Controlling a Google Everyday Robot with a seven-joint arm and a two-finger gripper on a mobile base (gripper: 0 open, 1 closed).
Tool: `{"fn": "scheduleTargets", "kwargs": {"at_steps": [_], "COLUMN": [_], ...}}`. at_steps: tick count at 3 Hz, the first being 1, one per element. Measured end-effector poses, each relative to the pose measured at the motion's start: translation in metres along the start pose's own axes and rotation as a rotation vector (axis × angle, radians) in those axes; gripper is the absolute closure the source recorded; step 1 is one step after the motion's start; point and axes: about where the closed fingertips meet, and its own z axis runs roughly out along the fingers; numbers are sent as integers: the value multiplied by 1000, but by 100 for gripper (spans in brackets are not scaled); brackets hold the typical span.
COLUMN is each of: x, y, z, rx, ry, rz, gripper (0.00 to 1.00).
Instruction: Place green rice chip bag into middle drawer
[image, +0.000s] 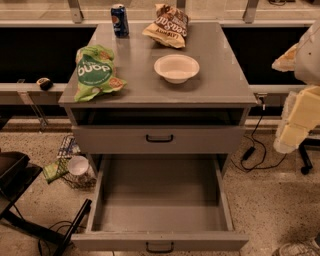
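Note:
The green rice chip bag (96, 72) lies on the left side of the grey cabinet top (220, 85), logo facing up. The middle drawer (160, 202) is pulled out wide below a shut drawer front (160, 138); its inside is bare, and its black handle shows at the bottom edge. My gripper (295, 125) hangs at the far right edge of the view, beside the cabinet's right side and about level with the cabinet top. It is far from the bag and holds nothing that I can see.
On the cabinet top stand a white bowl (176, 67), a tan-and-brown chip bag (167, 25) and a blue can (119, 20). On the floor, a wire basket with a cup (75, 167) and a black stand (30, 210) sit to the left. Cables (255, 150) lie to the right.

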Motion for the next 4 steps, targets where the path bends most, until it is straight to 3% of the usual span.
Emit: {"fn": "scheduleTargets", "kwargs": {"at_steps": [1,2,3,4], "x": [0,-1,-17,-54], "y": [0,-28,-99,-159], "z": [0,14,44,67], "rx": [0,45,126,200], "ry": [0,-64,-182,-225], "rz": [0,-14,-1,55], "gripper": [0,0,0,0]}}
